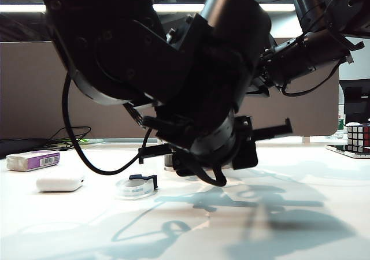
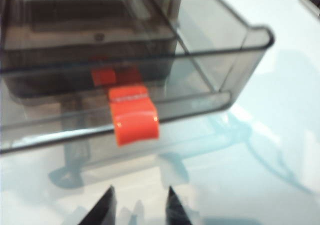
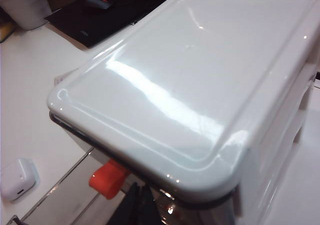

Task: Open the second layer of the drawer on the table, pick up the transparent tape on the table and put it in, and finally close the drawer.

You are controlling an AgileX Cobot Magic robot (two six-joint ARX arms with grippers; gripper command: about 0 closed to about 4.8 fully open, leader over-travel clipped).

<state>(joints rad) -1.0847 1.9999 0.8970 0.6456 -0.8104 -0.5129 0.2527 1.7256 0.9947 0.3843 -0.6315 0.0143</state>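
The second layer of the drawer (image 2: 210, 70) stands pulled out of the cabinet, smoky grey, with its red-orange handle (image 2: 134, 117) facing my left gripper (image 2: 139, 207). That gripper is open, a short way back from the handle, with nothing between its fingertips (image 2: 104, 205). My right gripper (image 3: 137, 207) is shut, its dark fingers against the front corner of the white-framed drawer (image 3: 200, 85), beside the top handle (image 3: 107, 177). The transparent tape (image 1: 136, 186), with its black cutter, lies on the table (image 1: 289, 225). In the exterior view my left arm (image 1: 191, 98) hides the cabinet.
A white rounded case (image 1: 59, 182) and a purple-and-white box (image 1: 33, 160) lie to the left of the tape. A Rubik's cube (image 1: 358, 137) sits at the far right. My right arm (image 1: 312, 46) reaches in from the upper right. A black cable (image 1: 75, 138) hangs off the left arm.
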